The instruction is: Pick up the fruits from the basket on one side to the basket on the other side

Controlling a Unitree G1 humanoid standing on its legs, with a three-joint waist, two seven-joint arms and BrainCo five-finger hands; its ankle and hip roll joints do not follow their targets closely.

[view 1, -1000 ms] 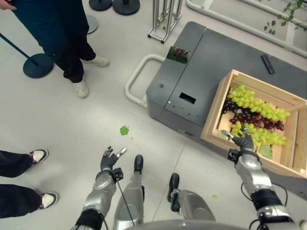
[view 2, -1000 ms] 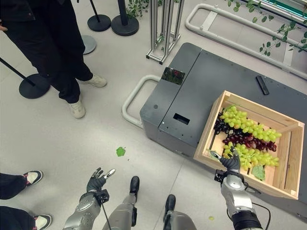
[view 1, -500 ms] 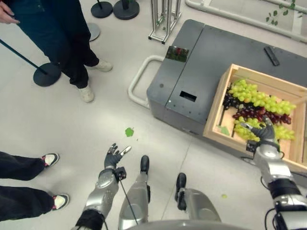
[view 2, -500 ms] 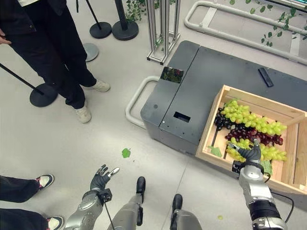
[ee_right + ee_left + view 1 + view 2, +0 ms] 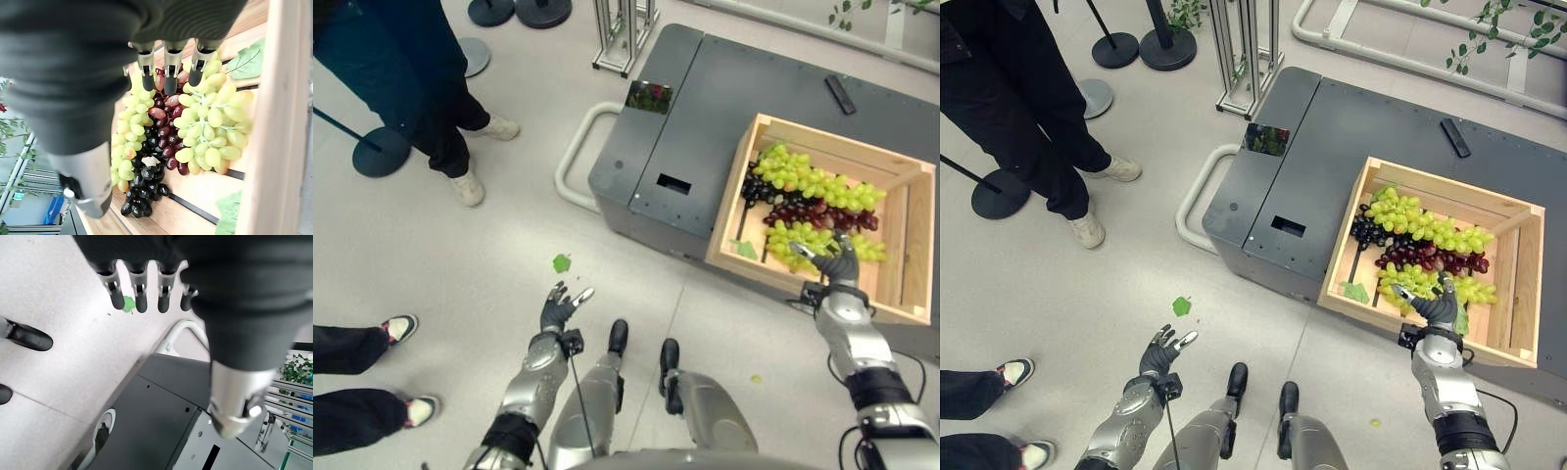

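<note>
A wooden crate (image 5: 754,271) stands on a grey cart and holds grape bunches. A green bunch (image 5: 808,176) lies at the far side, black grapes (image 5: 754,189) at its left end, and a dark red bunch (image 5: 813,211) in the middle. A second green bunch (image 5: 208,122) lies nearest me. My right hand (image 5: 839,269) hovers open over that near green bunch, its fingers (image 5: 169,68) straight with tips just above the grapes, holding nothing. My left hand (image 5: 556,308) hangs low over the floor, open and empty, fingers (image 5: 142,296) spread.
The grey cart (image 5: 705,127) has a white tube handle (image 5: 570,157) and a black remote (image 5: 839,94) on top. A green leaf (image 5: 562,262) lies on the floor. A person's legs (image 5: 440,108) stand upper left, another person's shoes (image 5: 391,328) at left. Stanchion bases (image 5: 377,152) and a metal rack (image 5: 622,34) stand behind.
The whole picture has shifted, so the camera moved. My right hand has reached a little further over the near green bunch. The left hand keeps its pose.
</note>
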